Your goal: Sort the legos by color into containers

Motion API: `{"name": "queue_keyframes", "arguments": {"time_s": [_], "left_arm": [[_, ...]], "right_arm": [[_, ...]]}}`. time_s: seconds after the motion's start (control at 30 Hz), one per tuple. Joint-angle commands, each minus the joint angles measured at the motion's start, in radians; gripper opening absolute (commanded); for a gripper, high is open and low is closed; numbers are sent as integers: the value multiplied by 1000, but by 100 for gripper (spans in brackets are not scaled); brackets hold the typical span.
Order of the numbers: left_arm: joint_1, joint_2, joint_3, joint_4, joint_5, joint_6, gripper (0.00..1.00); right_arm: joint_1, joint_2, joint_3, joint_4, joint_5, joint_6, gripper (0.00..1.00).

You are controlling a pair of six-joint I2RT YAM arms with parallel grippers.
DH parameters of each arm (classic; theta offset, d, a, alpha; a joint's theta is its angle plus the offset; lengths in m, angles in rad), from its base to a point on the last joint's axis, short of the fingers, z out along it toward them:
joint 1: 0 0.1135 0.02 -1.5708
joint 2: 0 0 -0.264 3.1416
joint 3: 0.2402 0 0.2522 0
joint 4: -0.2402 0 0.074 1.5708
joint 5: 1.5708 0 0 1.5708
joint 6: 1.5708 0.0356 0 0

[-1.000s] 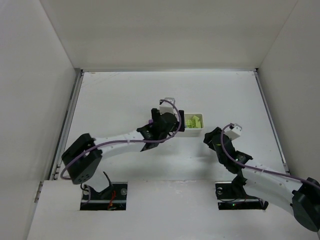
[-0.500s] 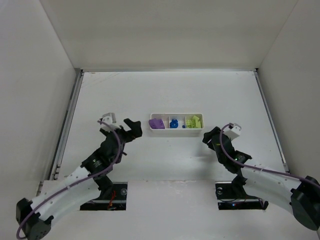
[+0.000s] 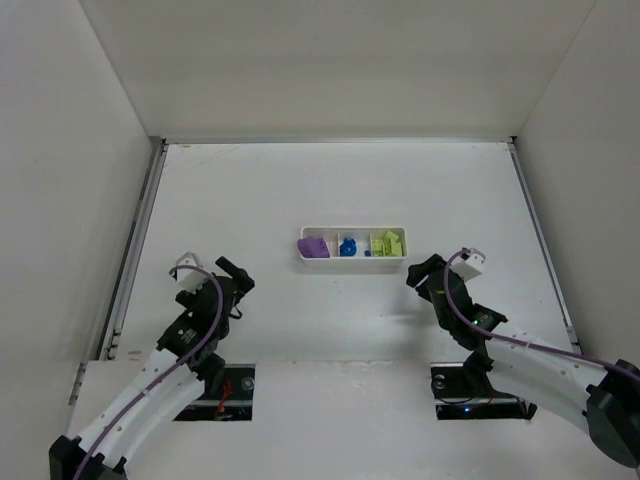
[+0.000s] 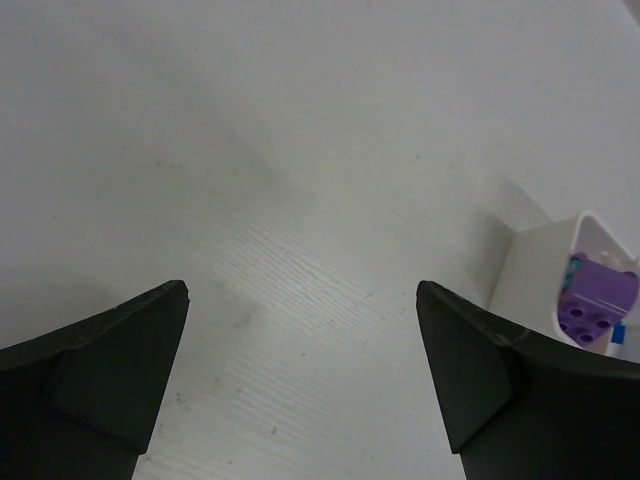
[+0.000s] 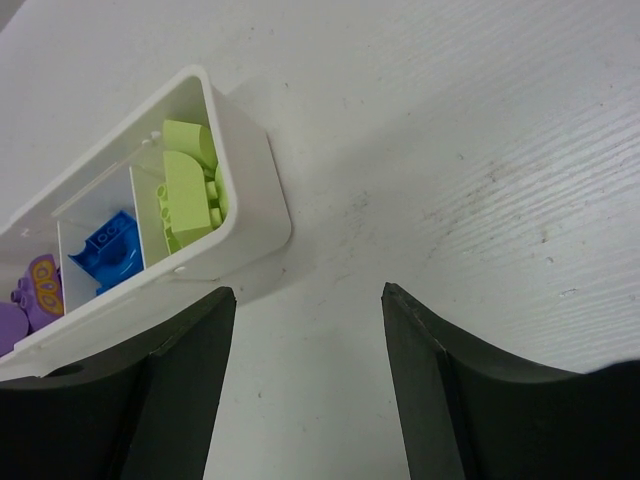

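The white tray (image 3: 353, 258) lies mid-table with three compartments. A purple piece (image 3: 314, 247) lies in its left compartment, blue bricks (image 3: 348, 246) in the middle one, yellow-green blocks (image 3: 388, 243) in the right one. My left gripper (image 3: 237, 276) is open and empty, well to the left of the tray. In the left wrist view (image 4: 302, 292) the purple piece (image 4: 598, 296) shows at the right edge. My right gripper (image 3: 422, 271) is open and empty just right of the tray's near corner. The right wrist view (image 5: 308, 295) shows the tray (image 5: 248, 218), green blocks (image 5: 187, 192), blue bricks (image 5: 109, 243).
White walls (image 3: 60, 200) enclose the table on the left, back and right. A metal rail (image 3: 135, 240) runs along the left edge. The arm bases sit at the near edge.
My left arm has pulled back from over the tray to the near left, uncovering the purple and blue compartments. The right arm has barely moved.
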Motion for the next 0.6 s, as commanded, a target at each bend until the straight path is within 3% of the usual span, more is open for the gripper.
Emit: {"name": "queue_keyframes", "arguments": {"time_s": [0.0, 0.13, 0.37, 0.57], "left_arm": [[30, 68, -3, -9, 32, -55, 100], [41, 90, -27, 28, 56, -67, 100], [47, -2, -93, 94, 56, -58, 100], [33, 38, -113, 161, 56, -39, 100]], "right_arm": [[6, -8, -2, 52, 4, -1, 67], [8, -6, -3, 60, 3, -4, 67], [8, 6, 0, 66, -6, -7, 67], [8, 11, 1, 67, -11, -9, 67]]}}
